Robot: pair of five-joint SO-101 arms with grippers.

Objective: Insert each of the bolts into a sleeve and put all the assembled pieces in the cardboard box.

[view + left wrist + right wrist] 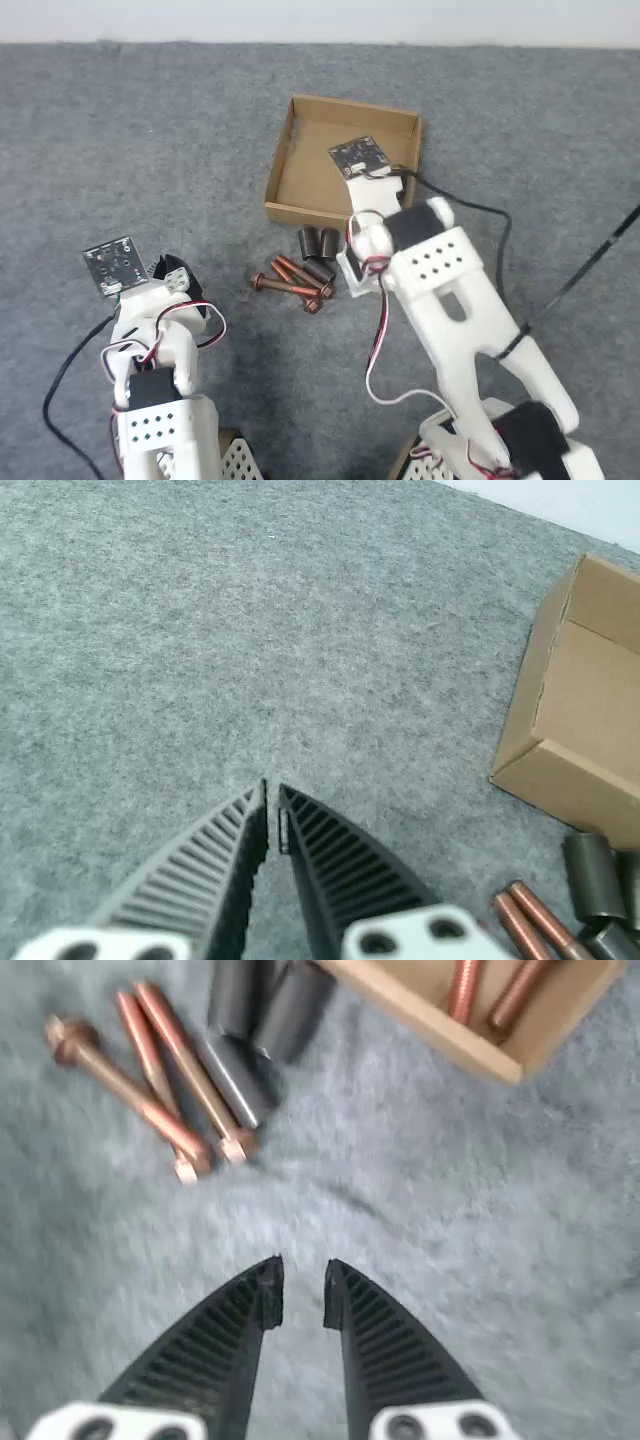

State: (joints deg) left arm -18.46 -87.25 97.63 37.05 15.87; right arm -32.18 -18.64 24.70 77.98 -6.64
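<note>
A grey carpet-like mat [150, 130] covers the table, with a pale wall strip along the far edge. In the high view, the open cardboard box [283, 165] sits near the middle of the mat. Just in front of it lie the dark sleeves [318, 242], and the copper bolts [293, 279] are bunched beside them. The left arm [150, 330] is at the near left, well apart from the parts. The right arm [440, 270] reaches in beside the sleeves and bolts, with its wrist over the box's near edge.

In the left wrist view, the left gripper [271, 792] hangs over bare mat with its fingers together and nothing between them. The box [560, 770], the sleeves [596, 876] and the bolts [535, 918] are off to one side.

In the right wrist view, the right gripper [302, 1293] has its fingers slightly apart over the mat and holds nothing. Three bolts [150, 1070] lie loose beyond it, touching the sleeves [262, 1005]. The box [450, 1035] holds two copper shafts [465, 988].
</note>
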